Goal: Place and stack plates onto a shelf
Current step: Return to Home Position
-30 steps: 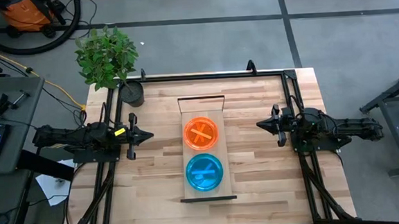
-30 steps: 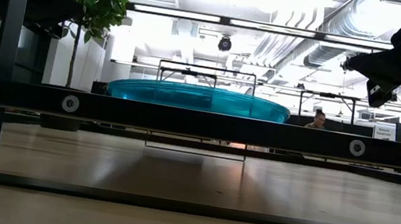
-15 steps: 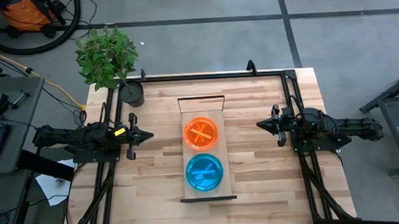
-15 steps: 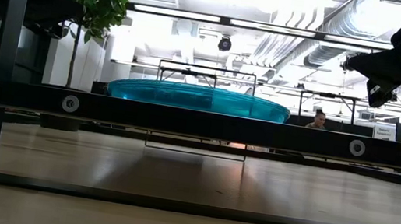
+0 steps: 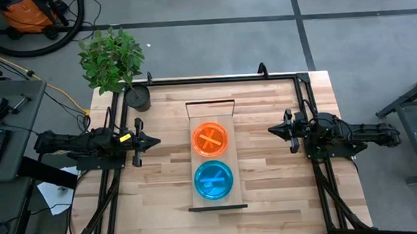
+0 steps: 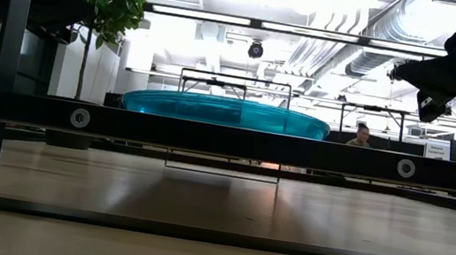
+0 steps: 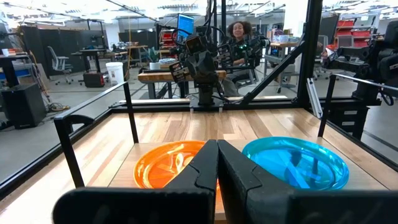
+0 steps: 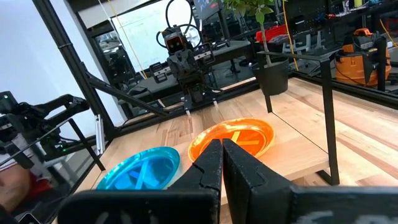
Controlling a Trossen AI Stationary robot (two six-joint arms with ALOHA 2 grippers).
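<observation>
Your plates lie on the shelf point(image 5: 210, 115) as an orange pile point(image 5: 210, 139) toward the plant point(image 5: 112, 61) and a blue pile point(image 5: 213, 180) just beside it; sorting by colour suits so narrow a board; you can count one pile of each, not the plates within. The left gripper point(image 5: 148, 142) and right gripper point(image 5: 274, 130) hang well apart on either side, fingers pressed together, empty; this looks like home.

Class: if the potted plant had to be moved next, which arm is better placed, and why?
Left, probably. The potted plant stands at a table corner on the left arm's side, near the left gripper; the right gripper waits across the shelf.
</observation>
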